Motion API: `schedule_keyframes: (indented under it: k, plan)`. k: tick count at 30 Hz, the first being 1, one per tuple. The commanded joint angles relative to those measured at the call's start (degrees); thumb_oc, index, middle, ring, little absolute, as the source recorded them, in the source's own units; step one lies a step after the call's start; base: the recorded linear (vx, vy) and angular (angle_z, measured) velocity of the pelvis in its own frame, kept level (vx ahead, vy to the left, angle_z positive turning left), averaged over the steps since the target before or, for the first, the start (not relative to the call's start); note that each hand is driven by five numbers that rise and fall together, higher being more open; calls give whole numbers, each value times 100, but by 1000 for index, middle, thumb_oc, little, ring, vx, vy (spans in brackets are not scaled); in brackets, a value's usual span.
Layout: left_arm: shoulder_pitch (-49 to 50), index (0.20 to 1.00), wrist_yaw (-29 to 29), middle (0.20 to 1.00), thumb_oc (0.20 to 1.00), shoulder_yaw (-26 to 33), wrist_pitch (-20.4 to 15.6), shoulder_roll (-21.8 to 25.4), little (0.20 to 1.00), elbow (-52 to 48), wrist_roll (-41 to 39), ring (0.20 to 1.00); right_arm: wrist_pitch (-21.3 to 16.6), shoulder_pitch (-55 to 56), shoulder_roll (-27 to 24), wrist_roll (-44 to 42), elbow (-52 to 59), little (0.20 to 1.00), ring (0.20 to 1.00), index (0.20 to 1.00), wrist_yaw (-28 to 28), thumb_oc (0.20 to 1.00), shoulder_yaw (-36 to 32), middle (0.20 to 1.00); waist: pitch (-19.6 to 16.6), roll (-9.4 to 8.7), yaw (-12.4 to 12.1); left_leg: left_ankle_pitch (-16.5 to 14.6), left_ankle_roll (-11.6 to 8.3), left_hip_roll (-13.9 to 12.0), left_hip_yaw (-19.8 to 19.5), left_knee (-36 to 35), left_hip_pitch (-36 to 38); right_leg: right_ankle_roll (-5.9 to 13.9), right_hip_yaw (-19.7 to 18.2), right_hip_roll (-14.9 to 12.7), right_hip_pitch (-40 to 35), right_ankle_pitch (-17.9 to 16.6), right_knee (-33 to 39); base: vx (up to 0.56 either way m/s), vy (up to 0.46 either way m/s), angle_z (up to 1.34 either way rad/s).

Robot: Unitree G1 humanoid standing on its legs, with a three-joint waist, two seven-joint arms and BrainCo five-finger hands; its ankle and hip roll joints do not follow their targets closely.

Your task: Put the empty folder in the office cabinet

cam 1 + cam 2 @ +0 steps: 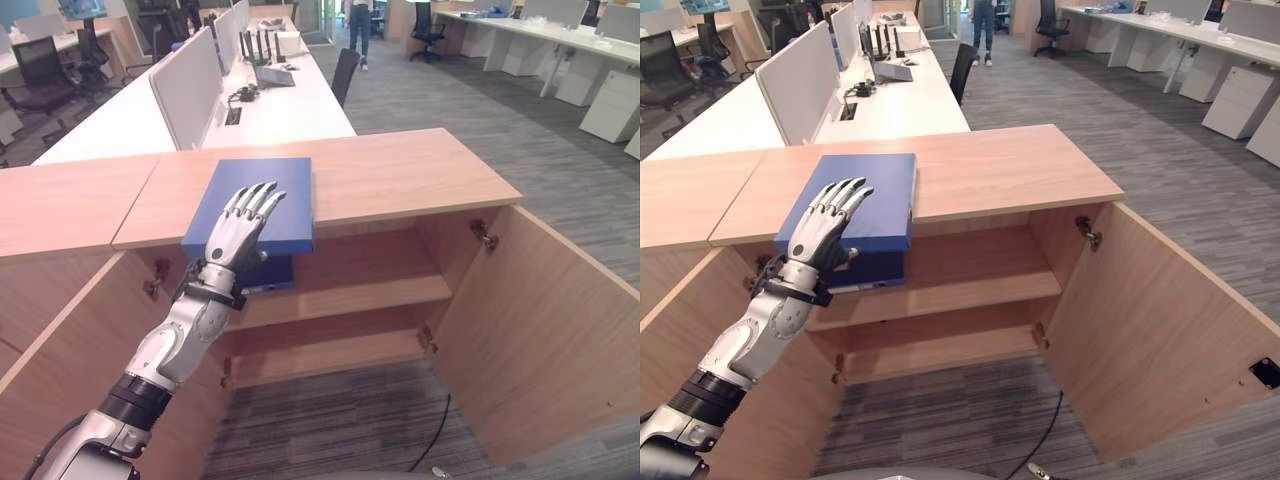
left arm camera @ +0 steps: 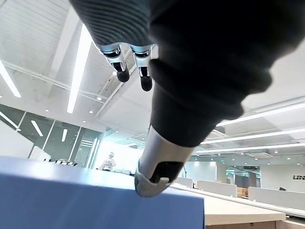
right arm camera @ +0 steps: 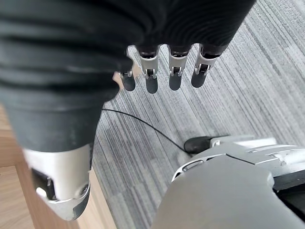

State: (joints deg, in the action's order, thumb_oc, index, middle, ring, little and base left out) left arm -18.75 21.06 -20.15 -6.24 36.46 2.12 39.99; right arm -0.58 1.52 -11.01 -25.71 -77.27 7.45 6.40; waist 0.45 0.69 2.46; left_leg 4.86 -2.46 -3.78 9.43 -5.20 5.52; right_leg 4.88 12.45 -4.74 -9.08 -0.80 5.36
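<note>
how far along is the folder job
Done: the cabinet doors stand open, shelves exposed. In hand: the left hand hovers with straight fingers at the blue folder, which overhangs the cabinet top's front edge. Left: gripping it and placing it on a shelf.

Folder [image 1: 262, 200]: matt blue cover, smooth, under the left hand's fingers.
Left hand [image 1: 240, 228]: silver metallic fingers, dark ribbed cover.
Cabinet [image 1: 400, 178]: light wood-grain top and shelves, satin smooth.
Carpet [image 1: 560, 170]: grey, striped, rough weave, right of the hand.
Right hand [image 3: 162, 71]: silver fingers, dark tips.
</note>
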Motion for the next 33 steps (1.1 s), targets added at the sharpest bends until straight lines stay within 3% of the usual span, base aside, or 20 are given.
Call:
schedule_keyframes:
  k: [1, 16, 33]
  plan:
    - [-899, 1000, 166, 1000, 1000, 32, -14, 218, 1000, 145, 227, 1000, -61, -414, 75, 82, -320, 1000, 1000, 1000, 14, 1000, 109, 1000, 109, -302, -50, -907, -80, 44, -48, 20, 334, 278, 124, -28, 0, 78, -36, 0, 0, 0]
    - [-781, 1000, 4, 1000, 1000, 165, 180, -196, 1000, 647, -312, 1000, -24, -415, 84, 105, -300, 1000, 1000, 1000, 14, 1000, 90, 1000, 97, -288, 7, -919, -67, 55, 1, 20, 391, 265, 62, -38, -13, 72, -36, -1, 3, -3]
    - [-928, 1000, 131, 1000, 1000, 230, 580, -182, 1000, 1378, 26, 1000, 25, -445, 58, 117, -356, 1000, 1000, 1000, 12, 1000, 85, 1000, 89, -299, 35, -921, -74, 43, 46, 20, 422, 266, 43, -31, -18, 67, -36, 0, 0, 0]
